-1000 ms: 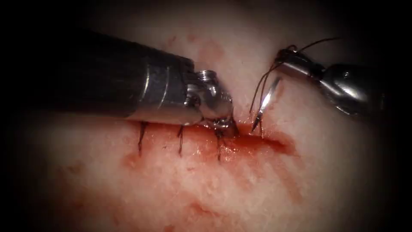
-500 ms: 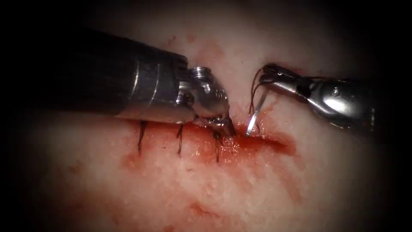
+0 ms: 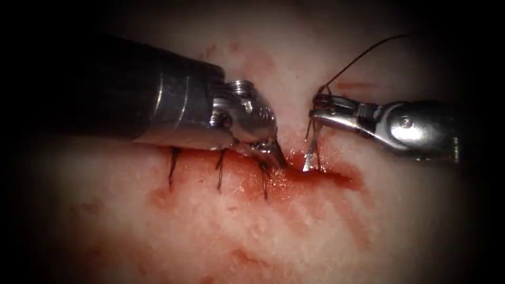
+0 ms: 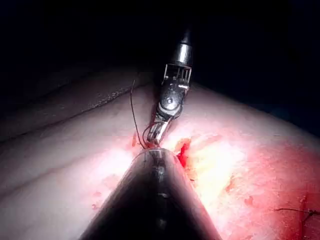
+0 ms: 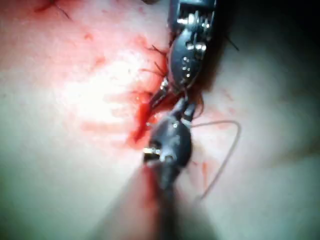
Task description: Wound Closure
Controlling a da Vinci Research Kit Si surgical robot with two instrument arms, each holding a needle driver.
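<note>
Endoscope view: the right tool (image 3: 318, 108) comes in from the right and grips the curved needle (image 3: 311, 152) near its blunt, thread-bearing end. The needle hangs down steeply, and its point touches the tissue (image 3: 294, 231) at the far edge of the open right part of the cut (image 3: 326, 173). Thread (image 3: 363, 55) runs up and right from these jaws. The left tool (image 3: 273, 155) presses its tip on the cut's far edge just left of the needle; whether it is clenched I cannot tell. Three stitches (image 3: 221, 171) cross the cut further left, amid red fluid (image 3: 279, 184).

Left wrist view: the right tool (image 4: 156, 134) stands past the left shaft, thread (image 4: 132, 110) beside it.

Right wrist view: the left tool (image 5: 170, 90) meets the right tool (image 5: 182, 107) at the cut (image 5: 142, 125).
</note>
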